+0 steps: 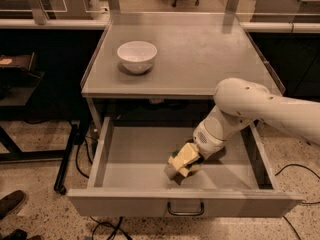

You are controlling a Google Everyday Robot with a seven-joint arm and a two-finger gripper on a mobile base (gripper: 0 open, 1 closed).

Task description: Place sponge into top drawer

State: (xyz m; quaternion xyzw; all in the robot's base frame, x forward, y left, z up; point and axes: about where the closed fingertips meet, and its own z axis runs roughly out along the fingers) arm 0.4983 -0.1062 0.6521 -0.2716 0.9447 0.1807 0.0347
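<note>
The top drawer [135,204] is pulled fully open under the grey table [200,49]; its front panel carries a small metal loop handle [186,210]. My gripper [183,161], with pale yellow fingers, reaches down inside the drawer, right of its middle and close above the floor. It is shut on the sponge [176,153], of which dark green edges show at the upper left and lower right of the fingers. A shadow lies on the drawer floor just below the gripper.
A white bowl [137,56] stands on the tabletop at the left. My white arm [260,106] crosses the table's front right corner. The drawer's side walls [100,151] flank the gripper. Cables [80,149] and a black frame leg lie on the floor at left.
</note>
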